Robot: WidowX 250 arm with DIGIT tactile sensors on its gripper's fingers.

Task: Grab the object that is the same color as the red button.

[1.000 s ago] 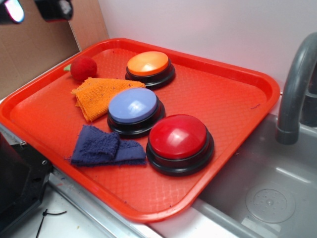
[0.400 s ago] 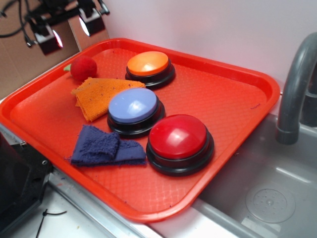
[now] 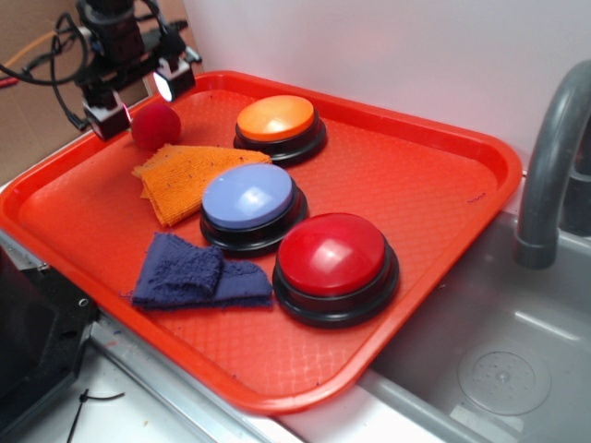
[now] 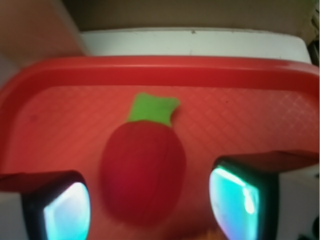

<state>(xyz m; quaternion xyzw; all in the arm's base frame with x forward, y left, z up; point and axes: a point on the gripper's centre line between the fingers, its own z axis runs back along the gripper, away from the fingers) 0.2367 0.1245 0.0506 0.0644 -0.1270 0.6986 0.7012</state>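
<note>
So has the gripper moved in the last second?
Yes. The gripper has come down and rightward from the upper left corner of the exterior view, and now straddles the small red ball at the tray's back corner, fingers open.

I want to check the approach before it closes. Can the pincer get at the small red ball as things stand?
Probably yes. The pincer is open with the red ball between its fingers, and nothing blocks it; the orange cloth lies beside it.

The wrist view is soft and blurred. The claw's (image 4: 145, 200) two fingers (image 4: 55, 205) are cut off by the bottom edge at 7 and 5 o'clock. In the exterior view the red ball's (image 3: 156, 125) green tip is hidden behind a finger, and the faucet (image 3: 554, 175) runs off the right edge at 3 o'clock.
</note>
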